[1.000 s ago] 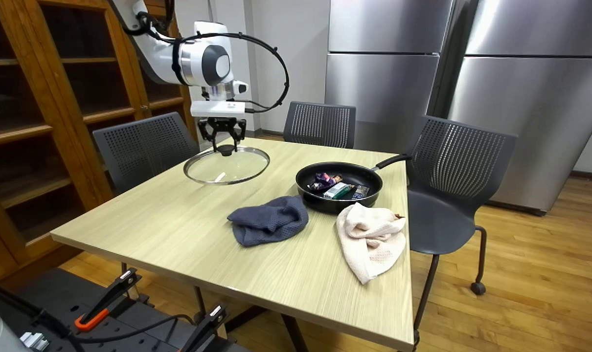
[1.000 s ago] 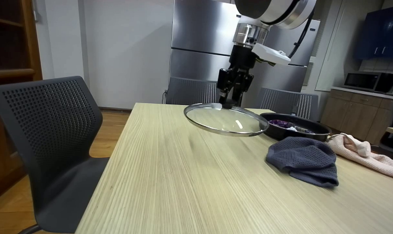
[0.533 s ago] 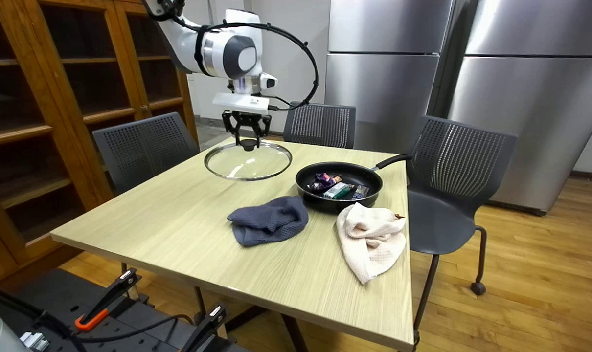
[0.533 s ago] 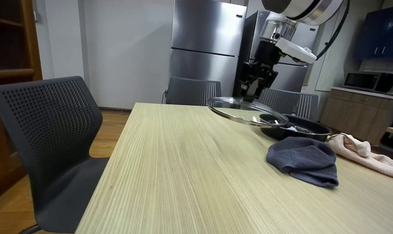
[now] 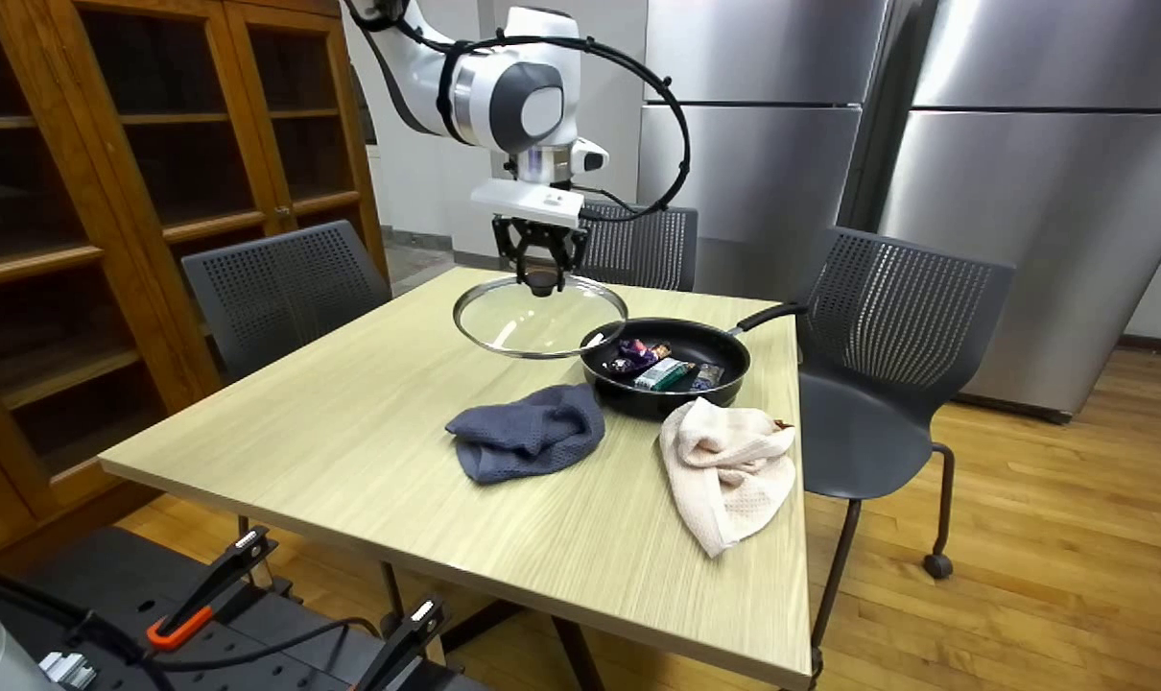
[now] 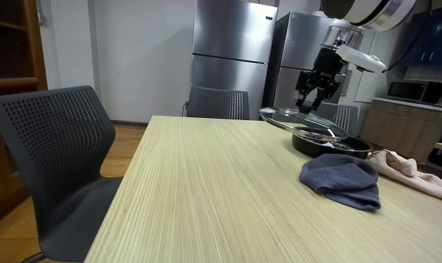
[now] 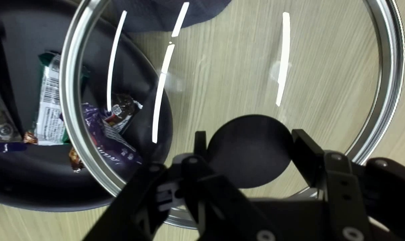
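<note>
Above the far part of the surface, the end effector holds a glass lid by its black knob.
The fingers, widely spread, flank the knob. The lid hangs left of the black pan, its right edge overlapping it in both exterior views. Wrapped snacks lie in the pan; a blue cloth and a pale pink cloth lie on its near side. A green-and-white wrapper shows a barcode, its small print unreadable.
</note>
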Controlling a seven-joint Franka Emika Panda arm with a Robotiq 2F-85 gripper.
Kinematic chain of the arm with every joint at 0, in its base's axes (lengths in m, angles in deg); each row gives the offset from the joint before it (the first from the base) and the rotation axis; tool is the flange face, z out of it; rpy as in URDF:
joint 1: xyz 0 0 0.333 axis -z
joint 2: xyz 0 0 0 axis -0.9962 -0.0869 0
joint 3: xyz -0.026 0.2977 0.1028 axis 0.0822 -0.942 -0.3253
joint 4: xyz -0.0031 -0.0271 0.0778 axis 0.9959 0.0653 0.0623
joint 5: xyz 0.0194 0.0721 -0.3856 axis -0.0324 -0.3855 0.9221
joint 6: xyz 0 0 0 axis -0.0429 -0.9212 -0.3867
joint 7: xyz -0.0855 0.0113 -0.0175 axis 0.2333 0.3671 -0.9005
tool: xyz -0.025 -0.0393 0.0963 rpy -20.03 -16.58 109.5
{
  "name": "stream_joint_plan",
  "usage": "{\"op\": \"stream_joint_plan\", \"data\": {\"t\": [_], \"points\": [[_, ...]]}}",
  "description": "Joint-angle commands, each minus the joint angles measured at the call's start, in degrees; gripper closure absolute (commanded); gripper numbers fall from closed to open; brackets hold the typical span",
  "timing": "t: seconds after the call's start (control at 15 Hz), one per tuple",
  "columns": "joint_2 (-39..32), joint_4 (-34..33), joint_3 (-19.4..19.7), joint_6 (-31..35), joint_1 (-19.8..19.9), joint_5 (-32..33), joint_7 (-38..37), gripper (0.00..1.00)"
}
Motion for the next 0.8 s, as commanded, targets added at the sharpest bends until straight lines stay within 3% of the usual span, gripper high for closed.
{"op": "stream_joint_plan", "data": {"t": [0.0, 0.73], "points": [[2.11, 0.20, 0.04, -0.05, 2.65, -3.20, 1.12, 0.61], [-5.60, -10.41, 2.21, -1.77, 9.43, -8.98, -0.13, 0.61]]}}
